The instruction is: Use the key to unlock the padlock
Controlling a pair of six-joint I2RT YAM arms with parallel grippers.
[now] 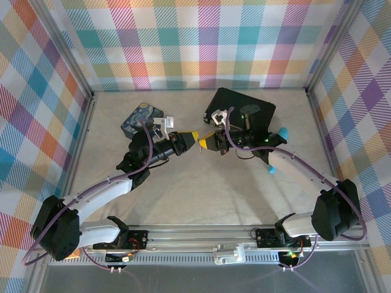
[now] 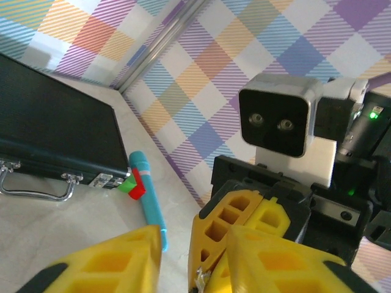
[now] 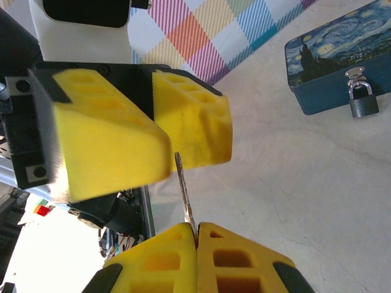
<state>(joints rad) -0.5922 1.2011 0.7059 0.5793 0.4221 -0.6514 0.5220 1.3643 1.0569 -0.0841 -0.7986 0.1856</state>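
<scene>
Key (image 3: 184, 192) sits pinched in right gripper (image 3: 197, 241), which is clenched on its lower end. The free end pokes up between the fingers of left gripper (image 3: 162, 137). Left gripper is partly open and holds nothing. I can't tell whether the key tip touches a pad yet.

Both grippers meet mid-desk (image 1: 201, 189), between tin (image 3: 324, 55) and case (image 1: 244, 110). Padlock (image 3: 361, 102) hangs from the hasp (image 3: 354, 74) on the tin's front, far left, well apart from the key.

Looks like a handover to the arm on the padlock side (my read, not confirmed).

Risks from here:
- Most of the key's length is exposed. Left could close on the bare tip, get a weak grip, and the key pivots or slips out.
- If right lets go before left is firm, the key drops flat on the desk, which makes for a nasty re-pick.
- The fingers are crowded, so left closing may clip right's fingertips and twist the key.
- If left clamps the blade end, nothing is left to enter the keyhole. I can't tell which end is which.
- The padlock hangs loose, so it will likely swing away under insertion force unless braced.
</scene>
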